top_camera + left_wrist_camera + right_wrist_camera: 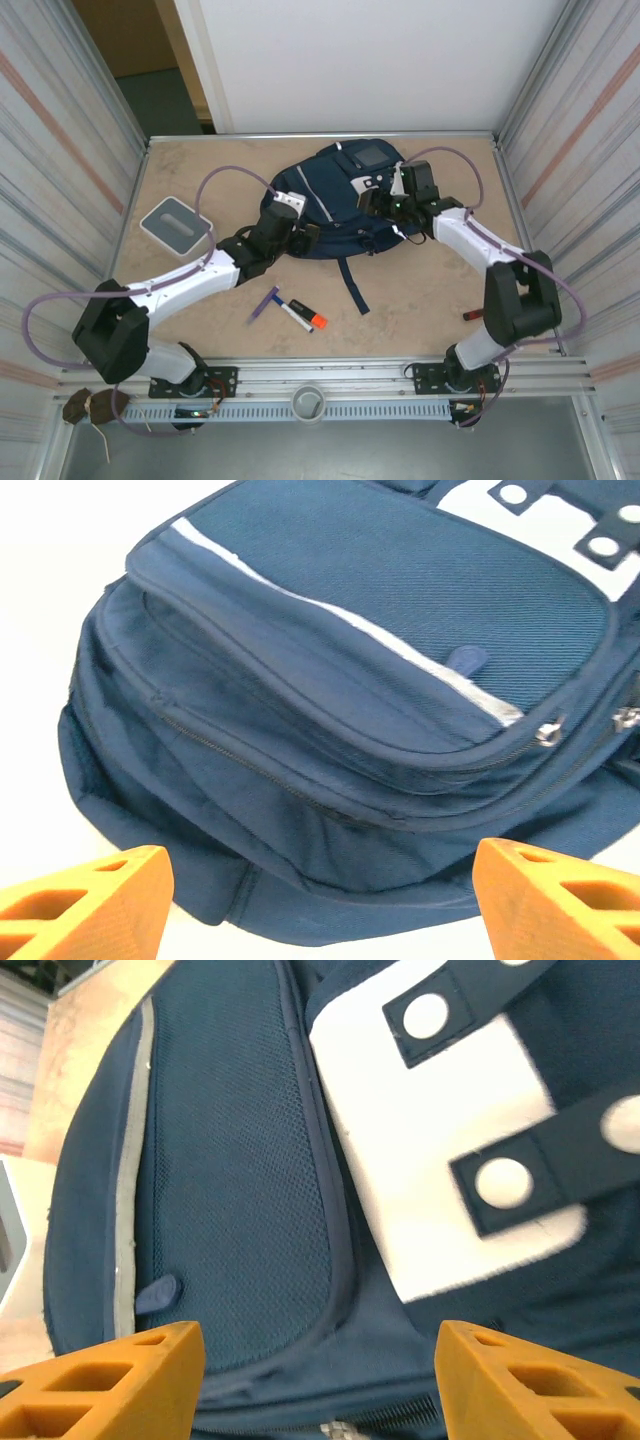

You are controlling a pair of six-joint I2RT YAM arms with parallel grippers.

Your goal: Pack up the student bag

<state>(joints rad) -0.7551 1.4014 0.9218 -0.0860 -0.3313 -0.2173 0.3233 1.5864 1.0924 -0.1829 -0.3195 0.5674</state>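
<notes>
On the beige counter point(430, 290), toward its far edge and about midway between the side walls, the student bag point(335, 200) lies flat, its zips drawn closed as far as they can be seen. One dark strap point(352, 285) trails off it toward the near side. The two arms reach in from either side.

The left gripper point(285, 210) sits at the bag's left edge. In the left wrist view its orange fingers point(95, 900) stand wide apart and released, with nothing between them. The bag's front pocket, a white stripe point(330, 620) and two metal zip pulls point(548, 732) lie just beyond.

The right gripper point(380, 200) hovers over the bag's upper right part. In the right wrist view its fingers point(530, 1380) are likewise spread and hold nothing. They are poised above a mesh panel and a white patch point(440, 1130) crossed by dark tabs with white snaps.

A flat grey-and-white box point(175, 224) rests well left of the bag. Near the front, between the arms, a marker with an orange cap point(303, 316) lies just beside a purple pen point(264, 304). A small red object point(473, 315) sits by the right arm's elbow.
</notes>
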